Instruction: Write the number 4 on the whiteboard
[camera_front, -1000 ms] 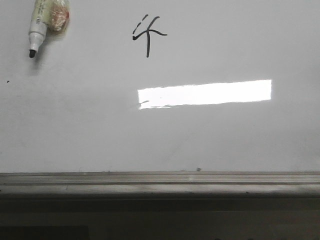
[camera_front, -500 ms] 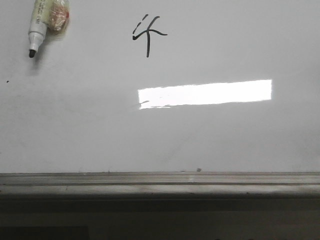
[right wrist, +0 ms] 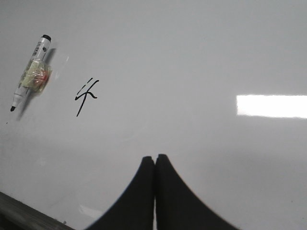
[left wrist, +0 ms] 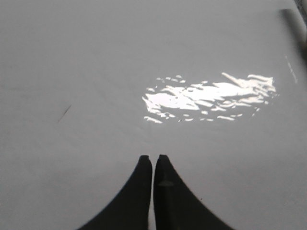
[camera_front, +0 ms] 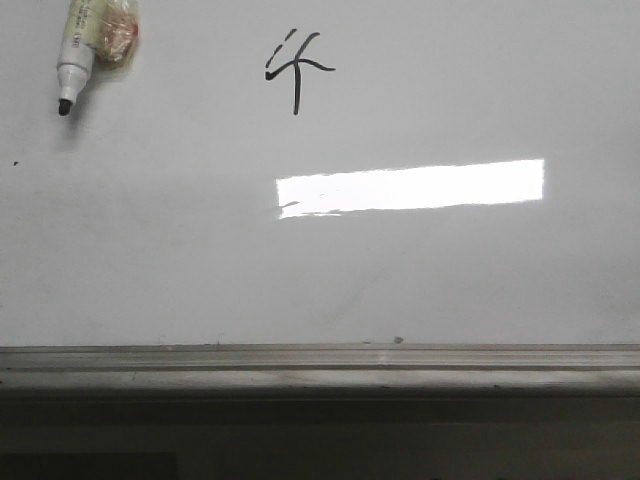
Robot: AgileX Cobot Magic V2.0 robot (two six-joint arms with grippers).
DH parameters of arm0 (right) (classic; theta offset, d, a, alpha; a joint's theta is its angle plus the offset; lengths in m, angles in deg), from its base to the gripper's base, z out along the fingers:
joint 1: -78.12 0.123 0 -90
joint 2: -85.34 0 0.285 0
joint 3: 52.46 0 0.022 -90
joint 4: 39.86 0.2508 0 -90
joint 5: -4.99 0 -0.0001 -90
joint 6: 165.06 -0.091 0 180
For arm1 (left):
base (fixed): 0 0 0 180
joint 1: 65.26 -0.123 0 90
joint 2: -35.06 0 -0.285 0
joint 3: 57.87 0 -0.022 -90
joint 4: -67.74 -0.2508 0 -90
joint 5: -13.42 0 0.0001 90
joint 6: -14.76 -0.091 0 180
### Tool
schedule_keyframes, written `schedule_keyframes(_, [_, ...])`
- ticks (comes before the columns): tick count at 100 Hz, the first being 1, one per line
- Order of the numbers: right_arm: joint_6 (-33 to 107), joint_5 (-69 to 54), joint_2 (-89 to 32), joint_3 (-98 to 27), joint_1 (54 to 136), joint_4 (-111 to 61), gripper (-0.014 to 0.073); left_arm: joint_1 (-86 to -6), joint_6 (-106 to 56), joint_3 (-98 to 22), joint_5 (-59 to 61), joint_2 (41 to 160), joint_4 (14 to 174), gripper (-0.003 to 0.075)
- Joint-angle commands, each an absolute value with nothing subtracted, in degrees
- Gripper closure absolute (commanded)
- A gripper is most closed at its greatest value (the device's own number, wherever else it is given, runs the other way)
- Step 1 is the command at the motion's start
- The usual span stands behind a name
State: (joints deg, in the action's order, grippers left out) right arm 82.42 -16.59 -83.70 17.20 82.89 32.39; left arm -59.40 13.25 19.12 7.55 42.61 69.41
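Observation:
The number 4 [camera_front: 296, 68] is drawn in thin black strokes near the top middle of the whiteboard [camera_front: 450, 280]; it also shows in the right wrist view [right wrist: 86, 94]. A white marker [camera_front: 80, 45] with a black tip lies uncapped on the board at the top left, with a yellowish wrap round its barrel; it also shows in the right wrist view [right wrist: 29, 76]. My left gripper [left wrist: 153, 158] is shut and empty above bare board [left wrist: 96, 72]. My right gripper [right wrist: 154, 157] is shut and empty, away from the figure and the marker. Neither gripper shows in the front view.
A bright rectangular light reflection [camera_front: 410, 187] lies on the board below the figure. The grey metal tray edge [camera_front: 320, 365] runs along the board's near side. A tiny dark speck [camera_front: 15, 162] sits at the far left.

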Motion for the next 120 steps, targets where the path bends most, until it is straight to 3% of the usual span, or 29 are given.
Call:
schedule_keyframes(1, [83.29,-14.90,-83.18,15.85,82.69,34.13,0.0659,-60.60,14.14,19.65,13.42,41.10,69.17,0.0741])
schedule_keyframes(120, [83.29,-13.99,-83.18,15.85,82.69,34.13,0.0659,-61.42,14.14,20.78,15.21,40.97,69.11,0.0741])
